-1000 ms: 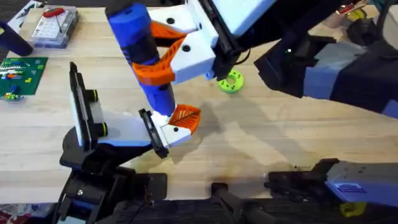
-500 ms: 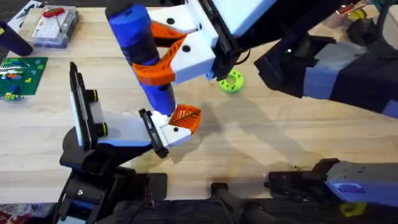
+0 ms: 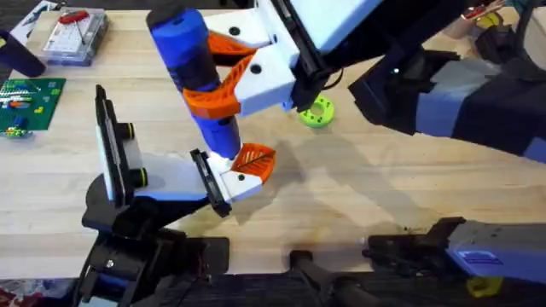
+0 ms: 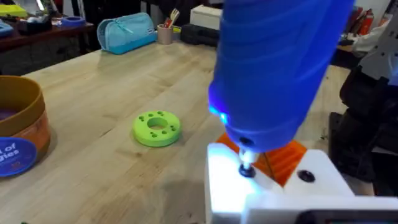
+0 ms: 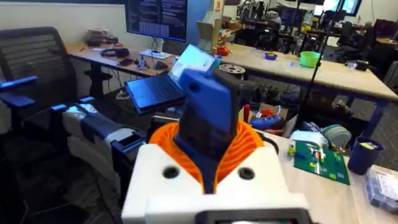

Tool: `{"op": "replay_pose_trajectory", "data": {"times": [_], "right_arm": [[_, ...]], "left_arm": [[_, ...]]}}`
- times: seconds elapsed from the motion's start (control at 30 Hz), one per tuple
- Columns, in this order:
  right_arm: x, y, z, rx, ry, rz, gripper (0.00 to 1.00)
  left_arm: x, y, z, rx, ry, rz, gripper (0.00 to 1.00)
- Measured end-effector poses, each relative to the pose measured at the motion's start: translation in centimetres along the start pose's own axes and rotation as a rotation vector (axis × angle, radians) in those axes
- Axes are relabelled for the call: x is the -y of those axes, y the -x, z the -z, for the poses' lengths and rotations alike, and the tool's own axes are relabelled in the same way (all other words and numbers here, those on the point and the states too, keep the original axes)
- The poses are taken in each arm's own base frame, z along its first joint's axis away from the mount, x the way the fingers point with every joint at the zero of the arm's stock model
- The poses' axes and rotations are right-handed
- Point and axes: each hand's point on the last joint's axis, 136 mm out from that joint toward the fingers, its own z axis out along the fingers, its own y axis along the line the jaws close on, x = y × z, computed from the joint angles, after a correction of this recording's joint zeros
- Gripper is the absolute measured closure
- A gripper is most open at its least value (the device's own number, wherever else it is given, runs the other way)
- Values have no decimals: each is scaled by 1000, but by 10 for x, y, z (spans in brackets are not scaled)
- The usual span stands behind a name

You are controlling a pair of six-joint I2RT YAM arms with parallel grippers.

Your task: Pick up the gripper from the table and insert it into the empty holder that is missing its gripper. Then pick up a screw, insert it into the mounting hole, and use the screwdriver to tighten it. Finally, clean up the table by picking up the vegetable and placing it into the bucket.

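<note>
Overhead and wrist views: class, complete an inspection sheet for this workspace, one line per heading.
Surface: wooden table, bare in the middle.
Job's things: screwdriver upright, bit down on the gripper seated on the holder; bucket standing apart.
Clutter: green disc, toy-brick board, clear box.
Grippers: right gripper shut on the screwdriver; left cannot be judged.
Cables: a black one near the green disc.
Surroundings: laptop, office chair, blue pouch.
</note>
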Motion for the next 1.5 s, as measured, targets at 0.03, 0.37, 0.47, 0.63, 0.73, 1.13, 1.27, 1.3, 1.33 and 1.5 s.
{"op": "replay_pose_trajectory", "data": {"times": [0.03,0.37,0.47,0.63,0.73,1.13,1.27,1.3,1.33,1.5], "right_arm": [[0,0,0,0,0,0,955],[0,0,0,0,0,1,954],[0,0,0,0,0,1,955],[0,0,0,0,0,0,956],[0,-1,0,0,0,-1,955],[-1,-1,0,0,0,1,955],[-1,0,0,5,0,16,955],[-1,1,1,6,-1,17,955],[0,1,1,6,-3,16,956],[12,15,6,-5,-21,1,954]], "left_arm": [[0,0,0,0,0,0,979],[0,0,0,0,0,0,979],[0,0,0,0,0,0,979],[0,0,0,0,0,0,979],[0,0,0,0,0,0,979],[0,0,0,0,0,0,979],[0,0,0,0,0,0,979],[0,0,0,0,0,0,979],[0,0,0,0,0,0,979],[0,0,0,0,0,0,979]]}}
